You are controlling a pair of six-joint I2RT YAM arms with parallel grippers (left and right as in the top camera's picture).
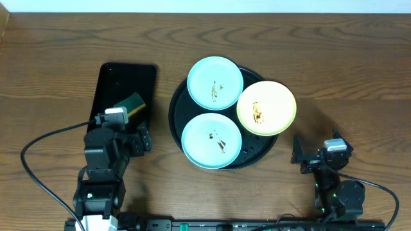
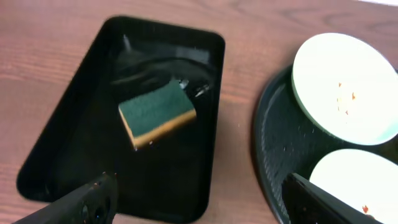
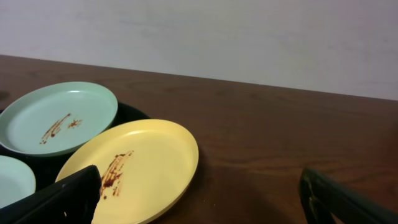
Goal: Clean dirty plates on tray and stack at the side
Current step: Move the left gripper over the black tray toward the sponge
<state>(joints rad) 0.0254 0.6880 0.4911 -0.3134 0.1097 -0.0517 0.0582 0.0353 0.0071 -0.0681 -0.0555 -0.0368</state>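
Three plates lie on the round black tray (image 1: pixel 174 114) at mid-table. One mint-green plate (image 1: pixel 214 82) is at the back and a second mint-green plate (image 1: pixel 211 140) at the front, with the pale yellow plate (image 1: pixel 266 108) overhanging the tray's right rim. All three carry brown smears. My left gripper (image 1: pixel 122 135) hovers open and empty over the near end of the rectangular tray, left of the plates. My right gripper (image 1: pixel 319 154) stands open and empty over bare wood, to the front right of the yellow plate (image 3: pixel 143 168).
A green-and-tan sponge (image 2: pixel 157 112) lies in the small rectangular black tray (image 2: pixel 74 143), left of the round tray (image 2: pixel 273 137). Bare wooden tabletop (image 3: pixel 280 143) stretches to the right of the plates. Cables trail from both grippers back toward the front edge.
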